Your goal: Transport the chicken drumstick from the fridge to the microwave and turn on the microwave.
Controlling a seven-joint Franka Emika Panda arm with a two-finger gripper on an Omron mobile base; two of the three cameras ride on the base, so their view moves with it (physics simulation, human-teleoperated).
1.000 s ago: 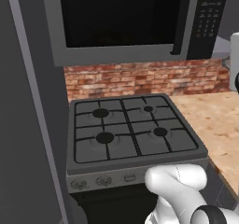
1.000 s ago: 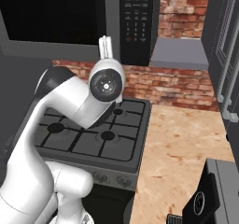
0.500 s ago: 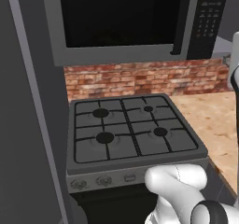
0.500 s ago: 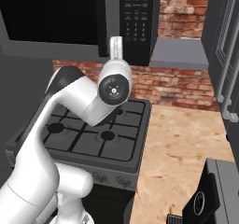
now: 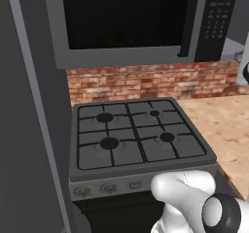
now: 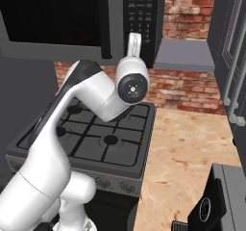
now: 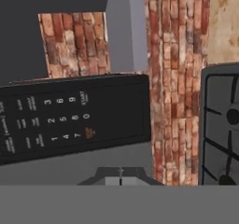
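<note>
Brick wall (image 5: 146,81) backs one microwave (image 5: 121,23), door shut, above one four-burner stove (image 5: 136,135). One gripper (image 7: 120,175), fingers pressed together and empty, has moved right to in front of the button panel (image 6: 140,13) since a second ago.

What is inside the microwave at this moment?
The wide dark-grey microwave has its dark glass door shut. Through the glass nothing but black shows, so whether the chicken drumstick lies inside cannot be seen.
</note>
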